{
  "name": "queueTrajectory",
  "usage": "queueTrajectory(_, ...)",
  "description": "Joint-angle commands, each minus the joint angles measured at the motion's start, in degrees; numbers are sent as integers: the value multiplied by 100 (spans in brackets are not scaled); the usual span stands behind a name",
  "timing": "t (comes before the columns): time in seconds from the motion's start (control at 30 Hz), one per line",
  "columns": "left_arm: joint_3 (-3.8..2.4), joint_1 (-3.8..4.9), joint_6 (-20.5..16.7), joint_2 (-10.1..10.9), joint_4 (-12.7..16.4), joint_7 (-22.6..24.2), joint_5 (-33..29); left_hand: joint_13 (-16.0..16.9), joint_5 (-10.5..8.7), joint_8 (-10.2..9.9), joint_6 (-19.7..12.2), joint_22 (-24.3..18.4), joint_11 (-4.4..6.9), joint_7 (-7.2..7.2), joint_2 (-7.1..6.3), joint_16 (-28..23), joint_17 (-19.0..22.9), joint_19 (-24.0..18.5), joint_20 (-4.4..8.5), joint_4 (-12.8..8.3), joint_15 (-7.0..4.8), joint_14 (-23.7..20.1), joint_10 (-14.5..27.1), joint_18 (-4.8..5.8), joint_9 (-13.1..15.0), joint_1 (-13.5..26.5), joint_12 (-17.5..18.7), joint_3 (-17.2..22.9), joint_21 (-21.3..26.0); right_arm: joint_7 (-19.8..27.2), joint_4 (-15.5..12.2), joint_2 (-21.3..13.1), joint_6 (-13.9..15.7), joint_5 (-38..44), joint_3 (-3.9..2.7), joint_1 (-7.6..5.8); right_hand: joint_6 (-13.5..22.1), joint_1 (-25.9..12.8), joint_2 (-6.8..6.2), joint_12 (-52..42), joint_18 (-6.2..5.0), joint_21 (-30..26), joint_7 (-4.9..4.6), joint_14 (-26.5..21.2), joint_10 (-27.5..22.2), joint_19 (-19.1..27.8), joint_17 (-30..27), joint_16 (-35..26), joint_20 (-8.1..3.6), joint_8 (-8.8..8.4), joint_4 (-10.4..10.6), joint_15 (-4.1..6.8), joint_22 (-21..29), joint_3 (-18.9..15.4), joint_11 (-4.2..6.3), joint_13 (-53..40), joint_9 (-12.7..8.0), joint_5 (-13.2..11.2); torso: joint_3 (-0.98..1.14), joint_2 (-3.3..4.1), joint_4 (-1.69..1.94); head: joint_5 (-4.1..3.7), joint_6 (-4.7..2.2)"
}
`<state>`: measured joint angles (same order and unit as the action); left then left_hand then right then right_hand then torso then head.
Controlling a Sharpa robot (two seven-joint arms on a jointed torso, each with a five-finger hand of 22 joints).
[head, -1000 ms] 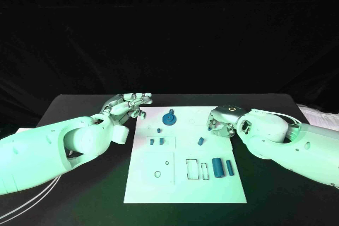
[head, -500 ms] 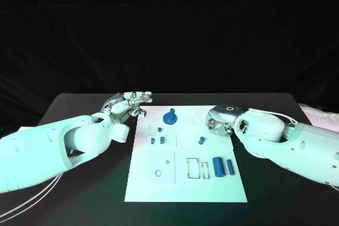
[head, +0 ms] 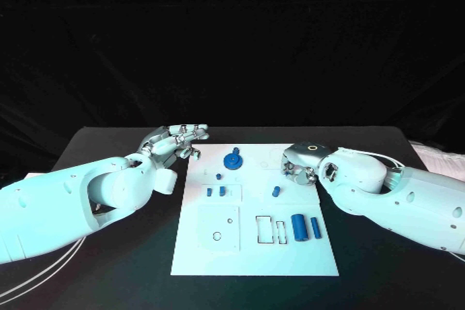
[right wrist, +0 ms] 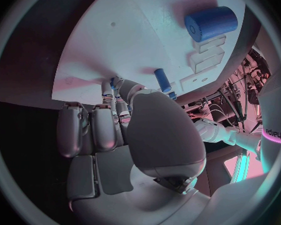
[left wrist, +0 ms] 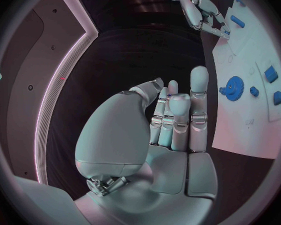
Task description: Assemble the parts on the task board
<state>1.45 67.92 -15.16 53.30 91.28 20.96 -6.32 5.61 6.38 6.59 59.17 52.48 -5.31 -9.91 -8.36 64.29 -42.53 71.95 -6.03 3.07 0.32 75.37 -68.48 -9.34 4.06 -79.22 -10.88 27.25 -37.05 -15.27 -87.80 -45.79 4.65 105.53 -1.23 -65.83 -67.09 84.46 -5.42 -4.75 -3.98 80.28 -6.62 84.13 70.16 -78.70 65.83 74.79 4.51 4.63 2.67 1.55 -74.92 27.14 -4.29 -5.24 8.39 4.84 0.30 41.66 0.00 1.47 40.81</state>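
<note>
The white task board [head: 254, 249] lies in the middle of the black table. A blue gear part [head: 232, 161] stands near its far edge, also seen as the gear [left wrist: 233, 88]. Small blue pieces [head: 215, 191] and another piece [head: 276, 191] sit mid-board, and two blue cylinders [head: 305, 227] lie at the right. My left hand [head: 179, 143] hovers off the board's far left corner, fingers straight, holding nothing [left wrist: 172, 120]. My right hand [head: 298, 170] is at the board's right edge, fingers curled, thumb and fingertips pinching a small blue part [right wrist: 111, 81] that is mostly hidden.
Black table [head: 107, 145] surrounds the board on all sides. Rectangular slots [head: 269, 230] and small holes [head: 217, 236] mark the board's near half. The right wrist view shows the large cylinder [right wrist: 210, 23] and a short blue piece [right wrist: 162, 78] beyond the fingers.
My right hand has edged slightly to the left along the board's right edge. The left hand has barely moved.
</note>
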Motion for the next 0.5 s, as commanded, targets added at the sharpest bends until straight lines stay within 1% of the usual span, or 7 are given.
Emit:
queueTrajectory(0.03, -3, 0, -8, 3, 17, 47, -33, 7, 6, 20, -28, -4, 17, 11, 5, -9, 7, -18, -5, -10, -1, -36, 42, -59, -6, 15, -23, -28, 21, -68, 20, 2, -312, 118, 58, 81, -64, 61, 90, -25, 29, 35, 12, 216, 198, -52, 17, 36, 5, 38, -53, 14, -32, 97, 138, -10, 17, -9, -5, -5, 1, -2, 4)
queueTrajectory(0.23, -3, 0, -13, 12, 18, 36, -33, 8, 8, 19, -39, -13, 14, 7, 10, -3, 6, -16, -4, -26, 0, -35, 57, -60, -8, 1, -33, -37, 32, -112, -42, -20, -159, 187, 58, 97, -88, 16, 81, 8, 34, 56, 9, 216, 250, -66, 22, 49, 12, 25, -123, 6, -60, 205, 136, 16, 31, -2, -3, -2, -2, -2, 5)
queueTrajectory(0.3, -3, 0, -12, 14, 18, 35, -33, 8, 8, 19, -39, -13, 14, 7, 10, -3, 6, -16, -4, -26, 0, -35, 57, -60, -8, 1, -33, -37, 32, -114, -75, -35, -63, 198, 57, 100, -81, -3, 71, 30, 35, 62, 2, 216, 247, -68, 27, 56, 15, 11, -149, 0, -68, 246, 130, 30, 32, 3, -6, -4, -1, -4, 6)
queueTrajectory(0.5, -3, -1, -9, 17, 15, 23, -33, 8, 9, 17, -47, -15, 12, 4, 12, -2, 9, -13, -4, -34, 1, -36, 67, -60, -9, -6, -38, -43, 36, -154, -185, -108, 261, 204, 46, 105, -45, -70, 45, 86, 51, 108, -28, 219, 223, -110, 50, 82, 31, -37, -211, -22, -138, 353, 104, 68, 30, 12, -3, -7, 0, -18, -1)
